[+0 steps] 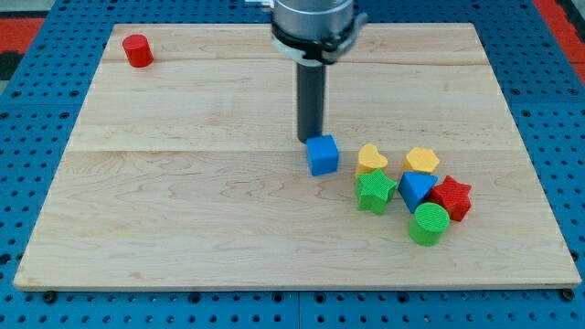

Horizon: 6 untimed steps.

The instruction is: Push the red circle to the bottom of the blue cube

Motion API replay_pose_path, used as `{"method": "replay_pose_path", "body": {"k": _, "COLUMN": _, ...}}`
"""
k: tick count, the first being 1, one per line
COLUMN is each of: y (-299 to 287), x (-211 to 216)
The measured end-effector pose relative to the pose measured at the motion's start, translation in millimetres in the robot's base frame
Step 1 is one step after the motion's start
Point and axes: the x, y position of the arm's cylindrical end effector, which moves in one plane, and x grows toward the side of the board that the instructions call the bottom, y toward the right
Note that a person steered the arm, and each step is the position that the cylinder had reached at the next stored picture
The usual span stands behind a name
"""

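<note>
The red circle (138, 50) is a small red cylinder near the board's top left corner. The blue cube (322, 155) sits right of the board's middle. My tip (310, 139) stands just above and left of the blue cube, touching or nearly touching its upper left edge. The red circle is far from my tip, up and to the view's left.
Right of the blue cube lies a cluster: a yellow heart (371, 159), a yellow hexagon (421, 161), a green star (375, 191), a blue triangle (417, 189), a red star (452, 198) and a green circle (429, 224). The wooden board (183, 201) lies on a blue pegboard.
</note>
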Motion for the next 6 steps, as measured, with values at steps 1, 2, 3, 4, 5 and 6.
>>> {"method": "replay_pose_path", "body": {"k": 1, "y": 36.1, "x": 17.2}}
{"method": "replay_pose_path", "body": {"k": 2, "y": -29.3, "x": -18.6}}
{"method": "replay_pose_path", "body": {"k": 3, "y": -83.3, "x": -82.6}}
{"method": "replay_pose_path", "body": {"k": 4, "y": -160.7, "x": -172.4}}
{"method": "replay_pose_path", "body": {"k": 5, "y": -262.9, "x": -241.2}}
{"method": "replay_pose_path", "body": {"k": 6, "y": -316.2, "x": -222.8}}
